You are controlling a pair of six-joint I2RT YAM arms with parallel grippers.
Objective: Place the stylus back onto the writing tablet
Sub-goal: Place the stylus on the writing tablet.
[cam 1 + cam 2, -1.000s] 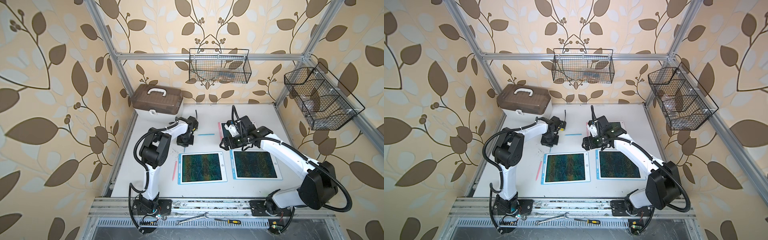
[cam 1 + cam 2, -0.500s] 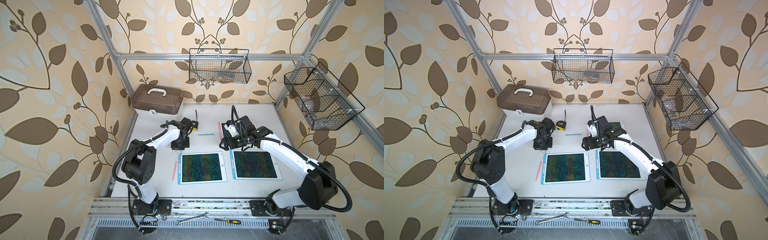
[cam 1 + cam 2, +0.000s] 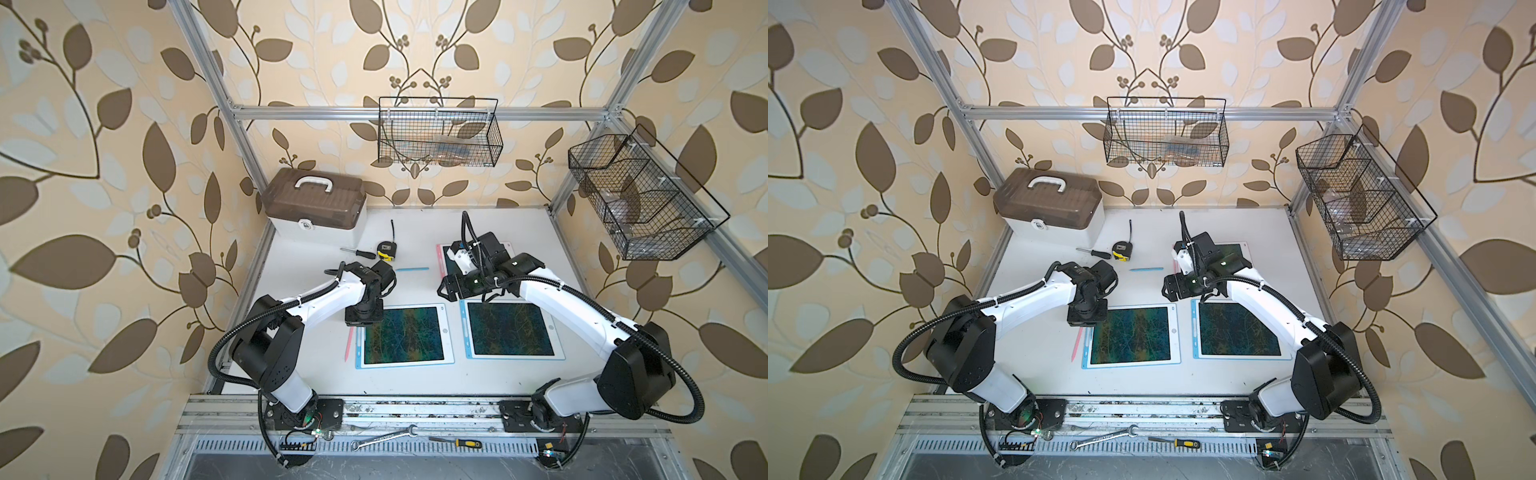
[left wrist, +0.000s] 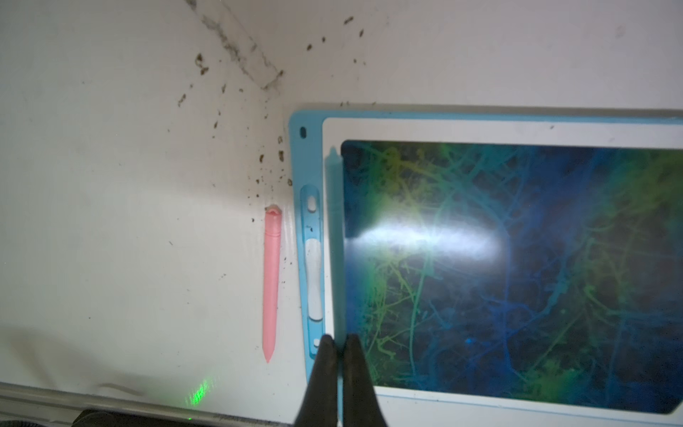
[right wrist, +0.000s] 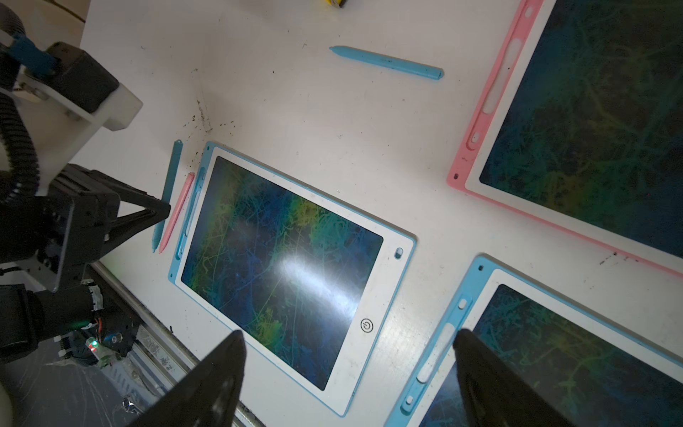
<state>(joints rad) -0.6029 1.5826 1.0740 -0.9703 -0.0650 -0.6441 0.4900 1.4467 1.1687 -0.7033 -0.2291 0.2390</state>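
At the blue-framed writing tablet, a slim blue plastic stylus is clenched in the left pincer and could be mis-seated if tilted.

The surface is white with small brown specks. The writing tablet has a sky-blue frame, a white border and a dark screen full of green, yellow and blue scribbles. At its 9 o'clock is a pink stylus. The blue stylus matches the frame. A second tablet has a pink frame.
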